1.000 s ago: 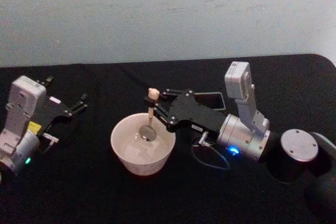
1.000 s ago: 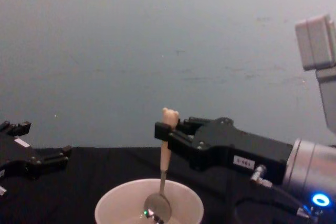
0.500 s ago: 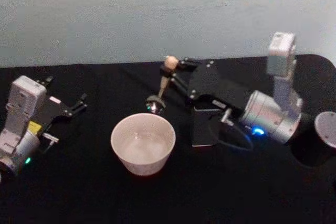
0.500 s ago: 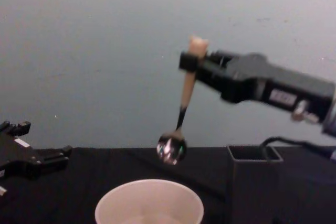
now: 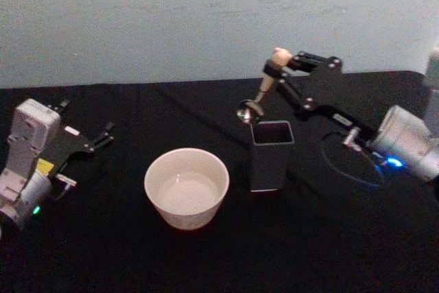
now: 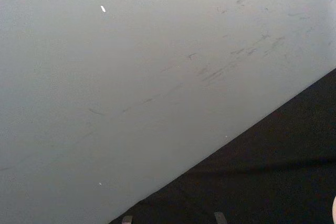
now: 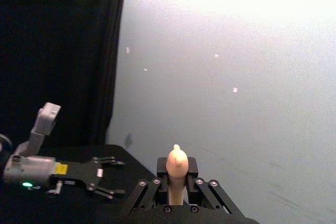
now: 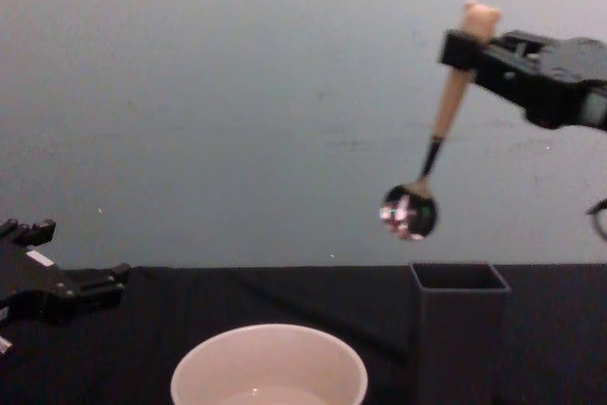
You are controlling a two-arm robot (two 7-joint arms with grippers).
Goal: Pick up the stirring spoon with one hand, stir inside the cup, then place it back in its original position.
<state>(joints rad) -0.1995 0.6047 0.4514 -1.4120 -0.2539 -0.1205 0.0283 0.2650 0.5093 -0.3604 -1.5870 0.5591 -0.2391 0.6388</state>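
right gripper (image 5: 278,66): moves from over cup (image 5: 185,215) toward its 2 o'clock, higher | stirring spoon (image 5: 263,91): out of cup, tilted, bowl now hanging above dark holder (image 5: 266,164) rim | holder: no longer hidden behind arm

We find the holder (image 5: 271,162) standing just right of the cup (image 5: 185,216). A narrow strip of bare table (image 5: 309,245) runs between them, and the two do not touch. Above the holder's left rim hangs the stirring spoon (image 8: 446,111), pinched at its handle by the right gripper (image 8: 467,48). In the chest view open air separates its bowl from the rim. The air over the cup is open. The left gripper (image 5: 88,136), fingers spread, lies at the table's left, well apart from the cup, with bare cloth between. The wall (image 5: 206,18) closes the far edge.
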